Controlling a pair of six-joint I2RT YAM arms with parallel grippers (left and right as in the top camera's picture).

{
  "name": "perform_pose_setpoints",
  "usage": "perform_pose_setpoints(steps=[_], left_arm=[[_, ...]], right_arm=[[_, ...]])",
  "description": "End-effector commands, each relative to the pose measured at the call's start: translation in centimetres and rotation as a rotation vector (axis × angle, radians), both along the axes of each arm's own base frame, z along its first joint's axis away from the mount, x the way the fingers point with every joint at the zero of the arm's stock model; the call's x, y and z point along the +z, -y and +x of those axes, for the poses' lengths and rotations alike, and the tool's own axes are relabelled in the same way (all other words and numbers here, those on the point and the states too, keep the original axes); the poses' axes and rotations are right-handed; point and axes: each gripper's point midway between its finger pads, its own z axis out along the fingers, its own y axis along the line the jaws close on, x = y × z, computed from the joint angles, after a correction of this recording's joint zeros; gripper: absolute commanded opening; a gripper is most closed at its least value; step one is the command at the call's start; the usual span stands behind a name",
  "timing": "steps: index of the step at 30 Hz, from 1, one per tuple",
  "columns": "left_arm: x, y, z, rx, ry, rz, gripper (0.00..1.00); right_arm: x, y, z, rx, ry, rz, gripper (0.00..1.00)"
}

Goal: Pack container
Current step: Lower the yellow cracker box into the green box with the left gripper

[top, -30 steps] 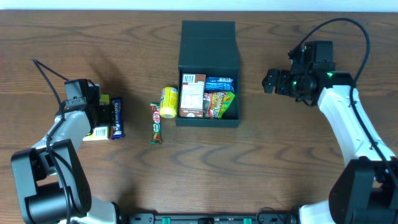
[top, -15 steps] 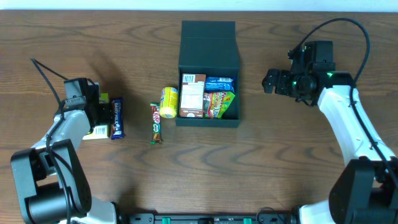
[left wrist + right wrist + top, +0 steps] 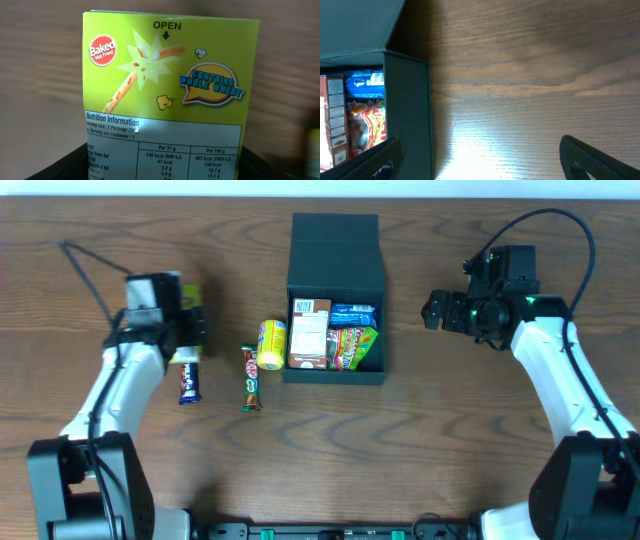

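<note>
Transfer step. Left fingers [image 3: 55,169] grip yellow-green snack box [image 3: 170,90], held off desk [image 3: 450,450]. Right fingers [image 3: 600,157] spread, empty, beside container [image 3: 335,375]. Container mid-desk, lid back, part filled. Next, likely: carry box over, find gap, lower, release.

One container [image 3: 335,250], two bars [image 3: 189,383] [image 3: 250,378], one yellow tube [image 3: 271,344], one yellow box [image 3: 170,75].

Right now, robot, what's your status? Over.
Left hand gripping yellow snack box. Right hand open, empty, beside container. Container lid open, partly packed. Yellow tube and candy bar on table left of it.
</note>
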Motion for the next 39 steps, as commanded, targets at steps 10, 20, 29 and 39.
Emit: perform_pose_setpoints(steps=[10, 20, 29, 39], left_arm=[[7.2, 16.9, 2.2, -0.282, 0.181, -0.118, 0.77], [5.2, 22.8, 1.1, -0.246, 0.141, -0.186, 0.77], [4.8, 24.0, 0.2, -0.139, 0.072, -0.336, 0.76], [4.1, 23.9, -0.7, -0.146, 0.023, -0.332, 0.77]], right_arm=[[0.8, 2.1, 0.5, -0.057, 0.021, 0.005, 0.99], [0.8, 2.1, 0.5, -0.054, 0.021, 0.004, 0.99], [0.7, 2.1, 0.4, -0.054, 0.017, 0.004, 0.99], [0.7, 2.1, 0.4, -0.054, 0.018, 0.004, 0.99]])
